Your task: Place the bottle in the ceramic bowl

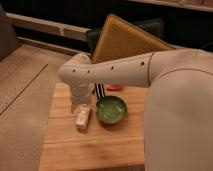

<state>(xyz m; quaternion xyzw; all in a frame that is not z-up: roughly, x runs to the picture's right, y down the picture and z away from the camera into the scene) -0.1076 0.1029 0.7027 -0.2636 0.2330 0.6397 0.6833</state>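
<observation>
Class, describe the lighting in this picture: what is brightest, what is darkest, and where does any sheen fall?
Camera view: the white arm is brightest; the background behind the table is darkest; the green bowl shows a faint sheen inside; the gripper hangs just over the bottle, left of the bowl.

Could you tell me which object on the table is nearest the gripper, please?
The bottle, lying just below the gripper; the green bowl sits beside the bottle, farther off.
</observation>
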